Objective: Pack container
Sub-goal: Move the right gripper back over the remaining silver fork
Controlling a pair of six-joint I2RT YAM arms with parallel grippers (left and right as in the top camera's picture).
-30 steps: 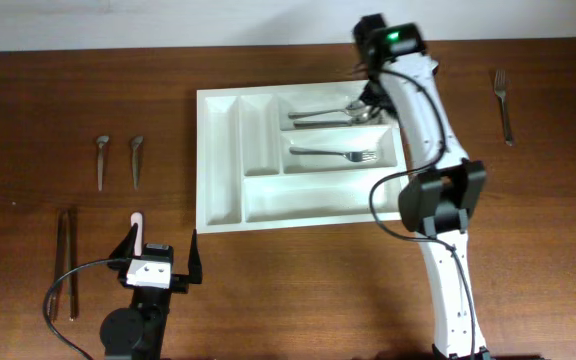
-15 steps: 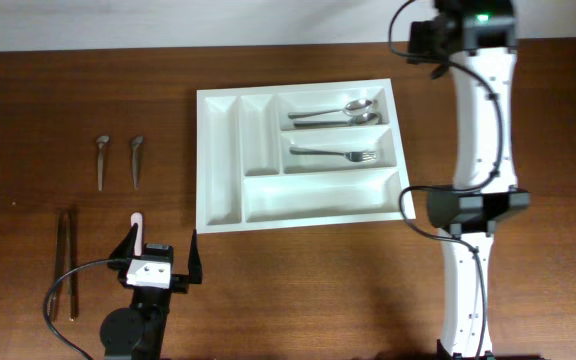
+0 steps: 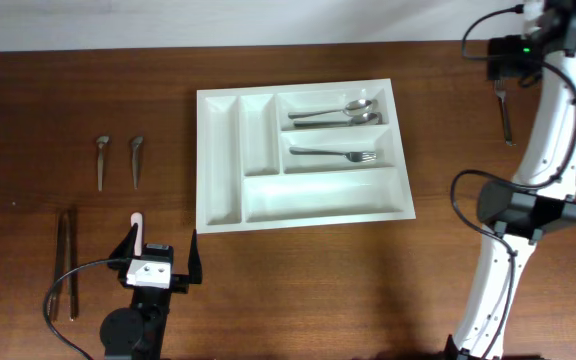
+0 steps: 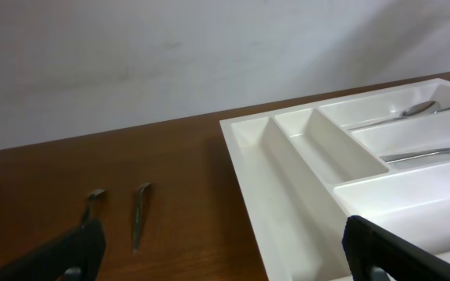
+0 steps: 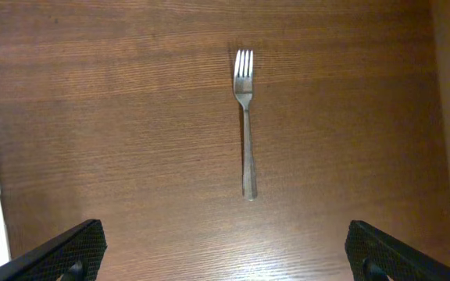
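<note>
The white container (image 3: 218, 165) lies mid-table, with two spoons (image 3: 340, 112) in its top long compartment and a fork (image 3: 334, 154) in the middle one. Its bottom long compartment and the two narrow ones hold nothing. The container also shows in the left wrist view (image 4: 287, 179). A loose fork (image 3: 505, 112) lies at the far right of the table. My right gripper (image 5: 225, 257) hangs open and empty above that fork (image 5: 245, 125). My left gripper (image 3: 160, 250) is open and empty near the front edge, to the left of and in front of the container; it also shows in the left wrist view (image 4: 221, 250).
Two short utensils (image 3: 102, 160) (image 3: 136, 160) lie left of the container; they also show in the left wrist view (image 4: 94, 199) (image 4: 139, 211). Two long thin utensils (image 3: 66, 265) lie at the front left. The right arm (image 3: 528, 210) stands right of the container.
My right arm has swung from over the container's top right compartment to the far right, above the loose fork. The left arm has not moved.
</note>
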